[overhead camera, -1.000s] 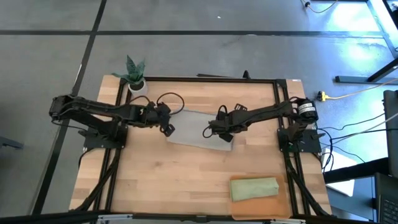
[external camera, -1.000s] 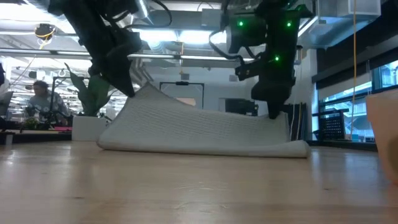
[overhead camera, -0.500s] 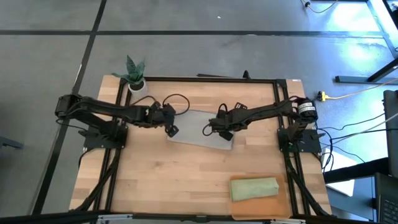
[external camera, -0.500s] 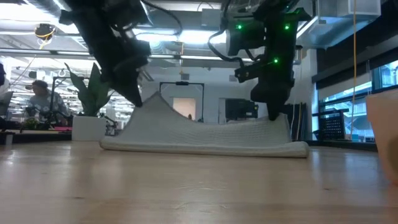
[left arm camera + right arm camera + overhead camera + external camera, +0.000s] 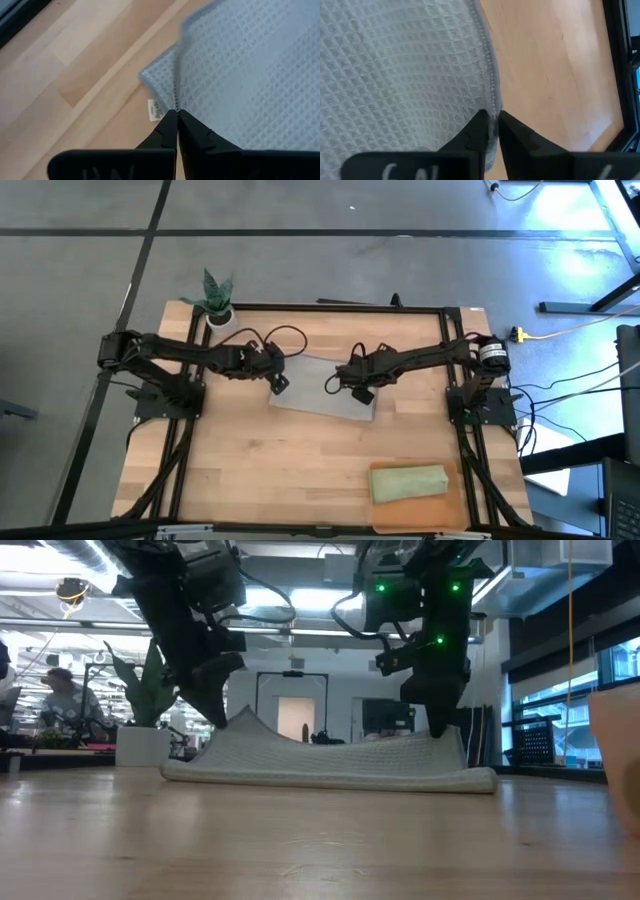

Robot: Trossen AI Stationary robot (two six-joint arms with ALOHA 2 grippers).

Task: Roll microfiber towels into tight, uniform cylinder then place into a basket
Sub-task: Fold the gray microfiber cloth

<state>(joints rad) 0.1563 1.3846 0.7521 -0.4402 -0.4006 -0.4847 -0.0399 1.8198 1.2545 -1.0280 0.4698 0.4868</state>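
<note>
- Left gripper [image 5: 176, 113]: fingers pressed together on the hemmed edge of the grey towel [image 5: 322, 387], at the corner near the plant [image 5: 215, 295]; in the low view this gripper [image 5: 228, 720] holds that corner up in a small peak.
- Beside the pinched corner a small white tag [image 5: 154, 109] hangs from the hem; it carries print too small to read.
- Right gripper [image 5: 489, 116]: fingers close together with the towel's stitched hem between them, though a narrow gap shows; in the high view it [image 5: 345, 379] sits over the towel's right-hand edge, near the middle.
- The grey towel is partly lifted off the table [image 5: 270, 470] between the two arms, its waffle weave plain in both wrist views.
- Against one second ago, the left gripper has come lower and nearer the right one, and the towel's raised peak has sunk from a tall slope to a low ridge; the right gripper has stayed nearly in place.
- The green towel [image 5: 408, 482], already rolled, lies in the basket [image 5: 450, 518] at the table's near right corner, well apart from both grippers.
</note>
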